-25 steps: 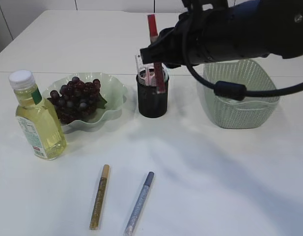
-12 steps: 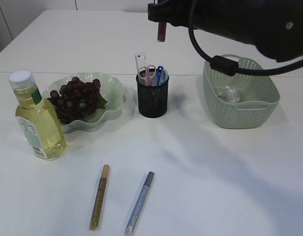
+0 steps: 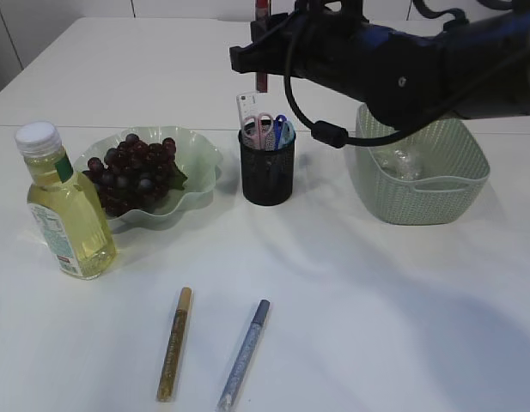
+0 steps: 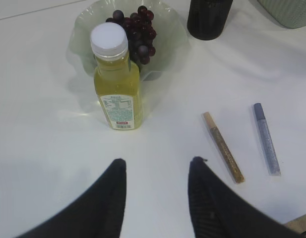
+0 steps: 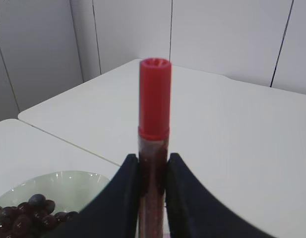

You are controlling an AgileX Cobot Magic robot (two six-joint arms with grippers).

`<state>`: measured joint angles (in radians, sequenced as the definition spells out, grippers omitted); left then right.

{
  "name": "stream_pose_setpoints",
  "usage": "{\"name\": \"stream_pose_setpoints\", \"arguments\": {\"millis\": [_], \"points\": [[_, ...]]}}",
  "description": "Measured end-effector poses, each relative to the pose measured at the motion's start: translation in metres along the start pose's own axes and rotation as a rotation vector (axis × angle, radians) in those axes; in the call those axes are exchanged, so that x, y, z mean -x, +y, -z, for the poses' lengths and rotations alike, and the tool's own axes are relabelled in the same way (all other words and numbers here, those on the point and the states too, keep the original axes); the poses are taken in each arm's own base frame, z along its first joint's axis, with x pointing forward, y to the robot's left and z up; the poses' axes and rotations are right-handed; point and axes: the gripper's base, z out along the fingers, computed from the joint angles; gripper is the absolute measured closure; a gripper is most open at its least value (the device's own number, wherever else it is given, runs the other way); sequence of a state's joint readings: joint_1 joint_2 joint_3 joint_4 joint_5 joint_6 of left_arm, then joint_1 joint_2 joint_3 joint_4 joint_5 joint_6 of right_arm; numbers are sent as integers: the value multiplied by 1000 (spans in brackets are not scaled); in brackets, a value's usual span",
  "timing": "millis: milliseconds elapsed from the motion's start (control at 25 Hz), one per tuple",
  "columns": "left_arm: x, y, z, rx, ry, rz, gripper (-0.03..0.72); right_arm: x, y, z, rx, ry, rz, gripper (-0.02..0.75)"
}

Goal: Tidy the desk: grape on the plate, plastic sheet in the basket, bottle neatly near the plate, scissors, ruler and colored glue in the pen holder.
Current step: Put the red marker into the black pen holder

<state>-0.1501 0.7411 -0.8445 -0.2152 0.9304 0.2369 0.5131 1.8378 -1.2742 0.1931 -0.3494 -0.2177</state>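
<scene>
The red-capped glitter glue tube (image 5: 153, 148), light, stiff and probably slick, is clamped mid-barrel by the right hand (image 5: 152, 183); the left hand (image 4: 155, 171) is held open, empty.

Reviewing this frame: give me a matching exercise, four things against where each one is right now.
Things:
1. red glue pen
2. grapes
3. gold glue pen
4. scissors

Places:
A. standing in the black pen holder
B. lying on the table beside the blue glue pen
C. gripped upright in the right claw, above the pen holder
D. on the green plate

Pairs: 1-C, 2-D, 3-B, 4-A
</scene>
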Motion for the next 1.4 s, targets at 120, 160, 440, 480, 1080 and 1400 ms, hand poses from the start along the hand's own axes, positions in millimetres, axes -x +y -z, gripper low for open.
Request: {"name": "stream_pose_setpoints", "arguments": {"millis": [120,160,440,480,1080,1400], "points": [[0,0,0,0,-2,0,379,-8,-4,-15,-15,10,0,582],[0,0,0,0,-2,0,379,-9,-7,-19,-24,10,-8,582],[1,0,0,1,-6,0,379,-29,-17,-41,-56,53,-46,582],[1,0,0,1,-6,0,379,-33,-17,-43,-55,62,-44,582],[1,0,0,1,-6,0,379,-64,-15,-54,-50,143,-39,582],[1,0,0,1,-6,2,379,-65,-15,-53,-48,157,-44,578]]}}
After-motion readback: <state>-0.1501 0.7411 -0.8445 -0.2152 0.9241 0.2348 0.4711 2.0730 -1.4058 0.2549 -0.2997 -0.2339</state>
